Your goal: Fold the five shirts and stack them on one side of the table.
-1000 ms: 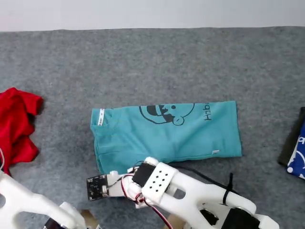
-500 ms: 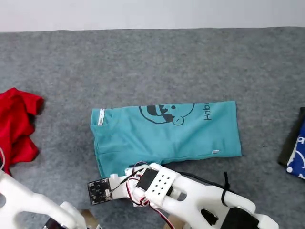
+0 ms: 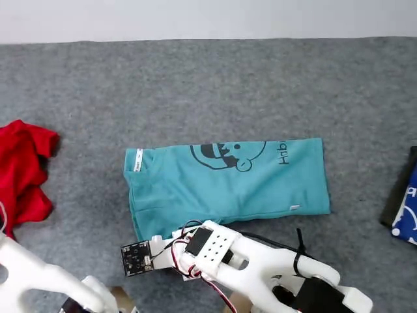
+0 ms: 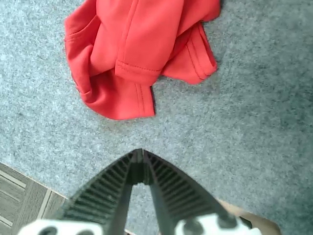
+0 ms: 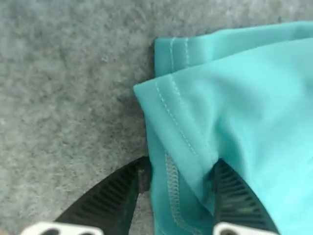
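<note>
Four shirts we count from above: teal shirt (image 3: 225, 182), red shirt (image 3: 23, 169), blue shirt (image 3: 407, 210), black shirt. Up close, our right gripper (image 5: 180, 172) straddles the teal hem, fingers parted; left gripper (image 4: 142, 152) pinched closed.

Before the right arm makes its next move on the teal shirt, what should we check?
1. Corner of teal shirt between the jaws of the right gripper: ok.
2. Jaws closed on it: not ok, open.
3. Both layers caught: cannot tell.
4. The left gripper out of the way: ok, shut near red shirt.
5. Bare table beyond the shirt: ok.
</note>
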You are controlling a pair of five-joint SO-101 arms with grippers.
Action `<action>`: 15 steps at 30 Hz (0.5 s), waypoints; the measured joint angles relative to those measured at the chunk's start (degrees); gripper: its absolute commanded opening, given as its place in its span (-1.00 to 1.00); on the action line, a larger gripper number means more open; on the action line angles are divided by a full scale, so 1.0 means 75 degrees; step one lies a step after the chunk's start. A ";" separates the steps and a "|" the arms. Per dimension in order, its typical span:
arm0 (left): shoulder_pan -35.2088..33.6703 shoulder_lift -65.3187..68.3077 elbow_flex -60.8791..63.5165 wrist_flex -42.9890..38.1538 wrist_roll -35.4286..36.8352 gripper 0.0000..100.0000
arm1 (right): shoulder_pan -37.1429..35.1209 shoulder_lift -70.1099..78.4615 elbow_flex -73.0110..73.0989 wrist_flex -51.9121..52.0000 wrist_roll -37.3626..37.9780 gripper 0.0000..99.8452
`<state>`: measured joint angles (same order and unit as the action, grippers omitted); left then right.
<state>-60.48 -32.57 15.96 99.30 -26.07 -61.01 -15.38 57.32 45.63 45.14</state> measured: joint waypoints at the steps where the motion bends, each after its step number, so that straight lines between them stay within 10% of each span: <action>1: 0.0000 0.0000 0.0000 0.0000 0.0000 -0.99 | 0.0000 0.0000 0.0000 0.0000 0.0000 -0.68; 15: 0.0000 0.0000 0.0000 0.0000 0.0000 -0.99 | 0.0340 0.0012 0.0012 -0.0809 0.0000 -0.98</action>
<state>-60.48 -32.57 15.96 99.30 -26.07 -58.46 -15.30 57.41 39.56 45.14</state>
